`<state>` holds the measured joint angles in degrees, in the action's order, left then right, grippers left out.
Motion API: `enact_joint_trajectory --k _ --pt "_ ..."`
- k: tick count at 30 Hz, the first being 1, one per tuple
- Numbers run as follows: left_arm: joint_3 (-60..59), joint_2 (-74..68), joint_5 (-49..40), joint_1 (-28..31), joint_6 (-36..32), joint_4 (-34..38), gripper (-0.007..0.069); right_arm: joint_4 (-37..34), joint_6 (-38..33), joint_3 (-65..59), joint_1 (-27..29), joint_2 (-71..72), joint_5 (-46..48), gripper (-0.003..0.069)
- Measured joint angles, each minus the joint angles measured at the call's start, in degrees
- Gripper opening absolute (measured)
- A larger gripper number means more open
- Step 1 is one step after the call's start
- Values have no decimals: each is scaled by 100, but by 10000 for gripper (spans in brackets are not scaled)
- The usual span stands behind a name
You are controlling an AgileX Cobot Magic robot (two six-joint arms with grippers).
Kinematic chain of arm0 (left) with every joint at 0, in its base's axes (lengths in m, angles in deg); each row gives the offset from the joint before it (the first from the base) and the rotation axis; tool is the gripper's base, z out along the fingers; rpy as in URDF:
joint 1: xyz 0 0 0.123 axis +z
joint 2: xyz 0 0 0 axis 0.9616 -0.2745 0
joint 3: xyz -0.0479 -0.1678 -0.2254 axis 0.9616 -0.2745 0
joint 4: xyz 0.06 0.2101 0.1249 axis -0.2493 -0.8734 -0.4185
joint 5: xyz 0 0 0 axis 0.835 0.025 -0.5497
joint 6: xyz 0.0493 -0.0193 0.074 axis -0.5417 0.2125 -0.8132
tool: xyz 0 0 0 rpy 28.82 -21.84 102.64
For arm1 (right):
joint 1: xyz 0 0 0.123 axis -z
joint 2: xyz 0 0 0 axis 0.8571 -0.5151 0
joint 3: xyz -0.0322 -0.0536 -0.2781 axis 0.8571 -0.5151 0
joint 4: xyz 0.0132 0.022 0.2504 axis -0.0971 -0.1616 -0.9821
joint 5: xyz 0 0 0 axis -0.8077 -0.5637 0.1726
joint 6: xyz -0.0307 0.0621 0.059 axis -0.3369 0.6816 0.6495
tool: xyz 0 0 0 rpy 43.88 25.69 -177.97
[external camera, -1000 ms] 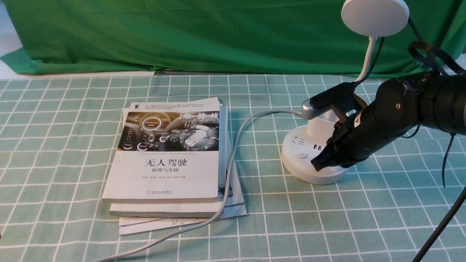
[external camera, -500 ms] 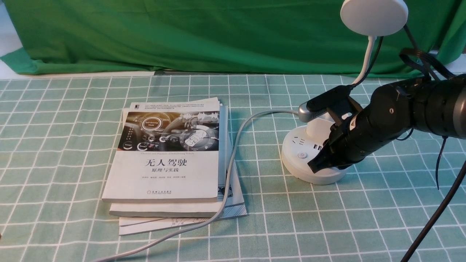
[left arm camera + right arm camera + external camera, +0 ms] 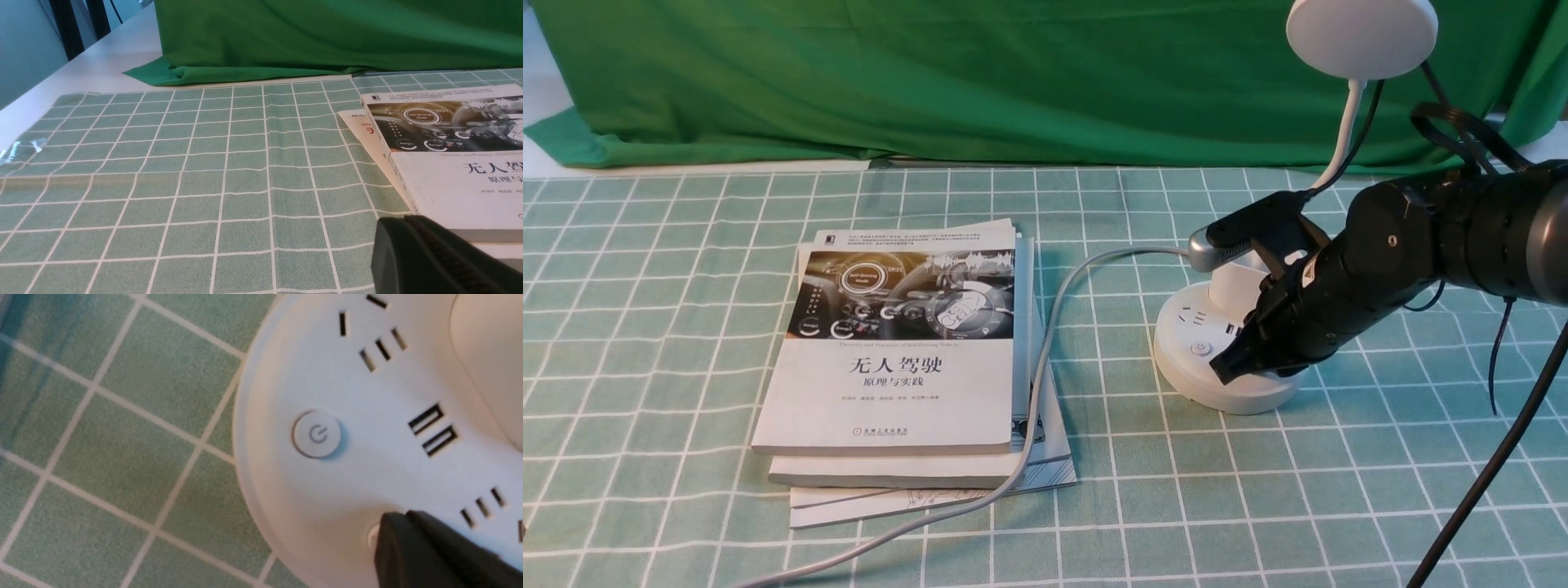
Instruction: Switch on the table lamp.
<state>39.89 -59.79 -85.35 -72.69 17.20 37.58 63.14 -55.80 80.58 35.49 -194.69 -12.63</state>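
Table lamp: white all over; dark slots on its base.
Power button: pale grey-white, with a grey sign.
Cord: light grey, leaving the lamp.
Tablecloth: pale green with a white grid, under the lamp.
Backdrop: plain deep green, behind the lamp.
Top book: white cover, dark picture, black characters; left of the lamp.
Right gripper: black; the half-hidden second button under it seems white.

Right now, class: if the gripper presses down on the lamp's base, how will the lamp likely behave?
The lamp probably stays put: its wide round base sits flat on the cloth. The thin neck carrying the disc head may wobble. A sideways shove might slide it, since the cord lies slack.
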Motion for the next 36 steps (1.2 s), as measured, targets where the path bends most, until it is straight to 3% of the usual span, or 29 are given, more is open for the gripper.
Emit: enact_joint_trajectory --k 15,19,27,36 --pt "0 0 0 0 0 0 21 -240 -370 67 21 113 91 27" --pt "0 0 0 0 0 0 21 -72 -208 -131 5 524 687 27" --pt "0 0 0 0 0 0 21 114 182 -911 5 2725 1020 34" --pt "0 0 0 0 0 0 21 126 1369 -3052 5 6430 -360 47"
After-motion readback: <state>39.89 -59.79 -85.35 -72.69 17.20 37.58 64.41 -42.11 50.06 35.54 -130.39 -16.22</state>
